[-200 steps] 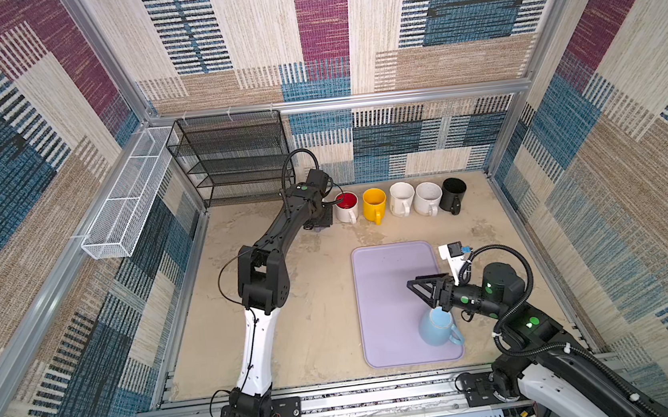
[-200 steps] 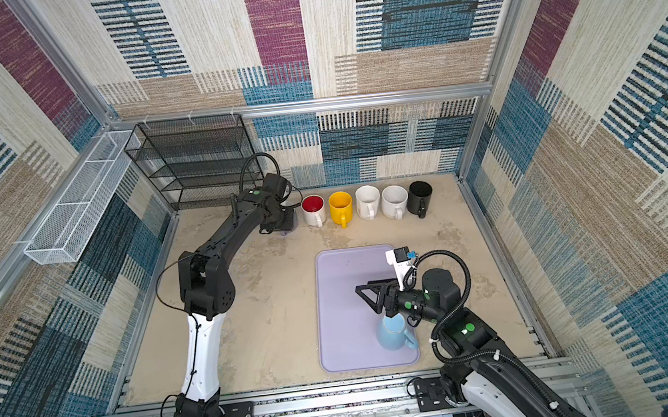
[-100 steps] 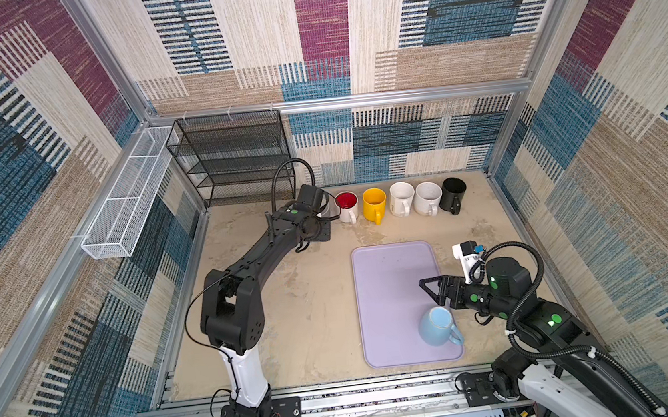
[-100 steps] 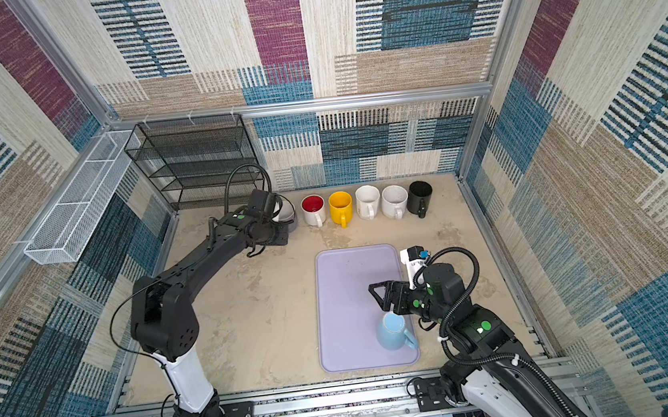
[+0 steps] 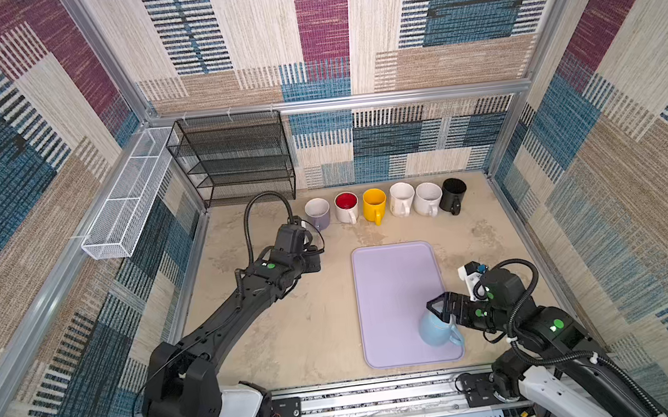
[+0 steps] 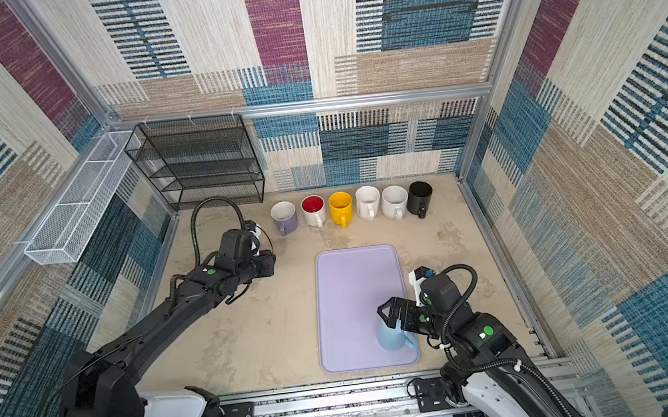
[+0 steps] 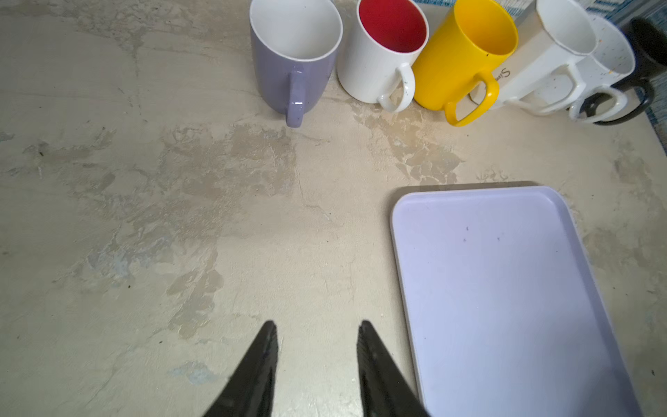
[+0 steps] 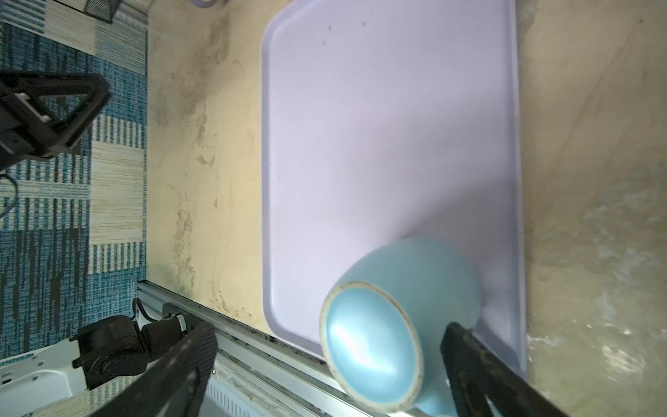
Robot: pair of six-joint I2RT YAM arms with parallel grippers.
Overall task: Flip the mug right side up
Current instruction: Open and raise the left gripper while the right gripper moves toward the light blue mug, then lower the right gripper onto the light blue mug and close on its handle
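Right wrist view shows the mug [image 8: 389, 325] bottom-up on the tray [image 8: 379, 126], right gripper [image 8: 328, 330] spread wide around it; left wrist view misses it, left gripper [image 7: 317, 325] parted, empty.

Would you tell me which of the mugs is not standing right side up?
The light blue mug on the lavender tray: its base faces up, while the six mugs in the back row all show open mouths.

Both top views look steeply down from high above the front rail. They are near-identical and take in the whole table [image 5: 319, 336] and the back wall. The left wrist camera sits low and faces the mug row [image 7: 458, 68] and a tray [image 7: 505, 289] corner past its fingers [image 7: 260, 368]. The right wrist camera hangs close over the blue mug [image 8: 408, 281], rolled sideways, and sees the same tray.
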